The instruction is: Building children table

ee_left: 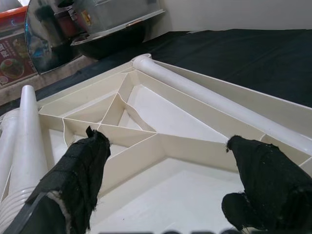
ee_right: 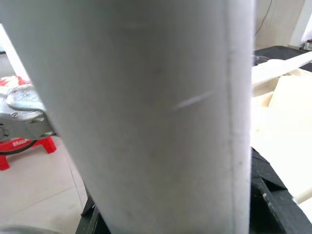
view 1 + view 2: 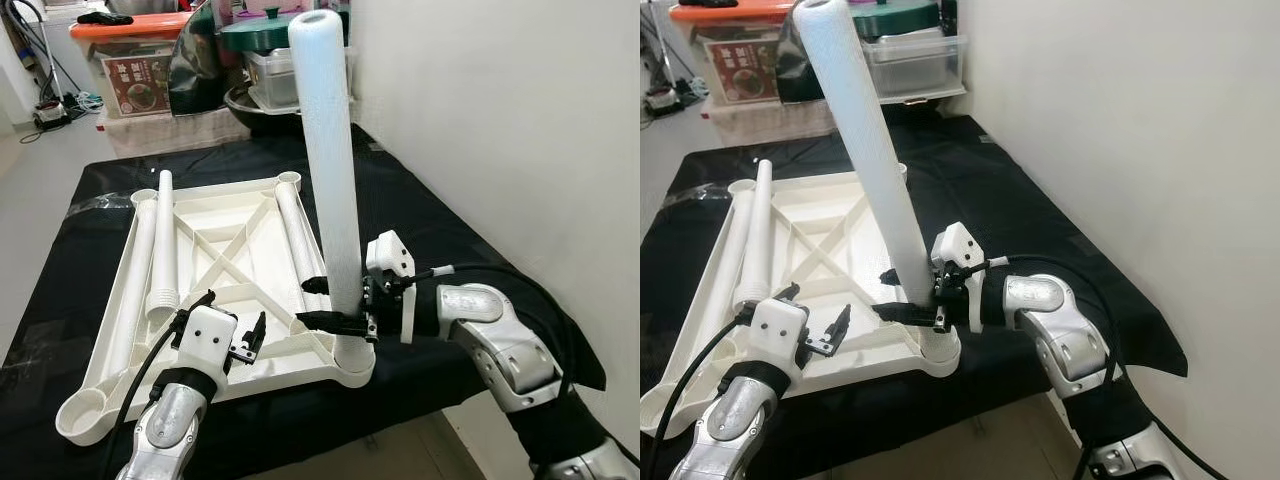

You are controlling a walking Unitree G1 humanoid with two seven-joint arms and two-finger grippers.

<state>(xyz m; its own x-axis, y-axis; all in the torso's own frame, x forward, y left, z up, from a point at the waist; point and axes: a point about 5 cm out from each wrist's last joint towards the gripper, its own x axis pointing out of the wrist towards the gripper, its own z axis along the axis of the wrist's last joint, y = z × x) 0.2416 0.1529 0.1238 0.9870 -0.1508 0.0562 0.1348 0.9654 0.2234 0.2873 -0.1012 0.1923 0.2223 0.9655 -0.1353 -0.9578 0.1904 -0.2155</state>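
Observation:
A white plastic tabletop (image 3: 230, 215) lies upside down on a black cloth. One white table leg (image 3: 330, 150) stands upright in the near right corner socket (image 3: 352, 368). My right gripper (image 3: 306, 302) is shut on this leg just above the socket; the leg (image 2: 146, 117) sits close against the right wrist camera. Three more legs lie on the tabletop: two along its left side (image 3: 163, 240) and one on the right (image 3: 295, 235). My left gripper (image 3: 235, 320) hovers open over the near edge, and nothing lies between its fingers (image 1: 78, 170).
The black cloth (image 3: 440, 220) covers the low table, whose front edge is near me. A white wall (image 3: 500, 120) runs close along the right. Storage boxes (image 3: 130, 60) and pots (image 3: 270, 60) stand behind the table. Light floor (image 3: 40, 180) lies to the left.

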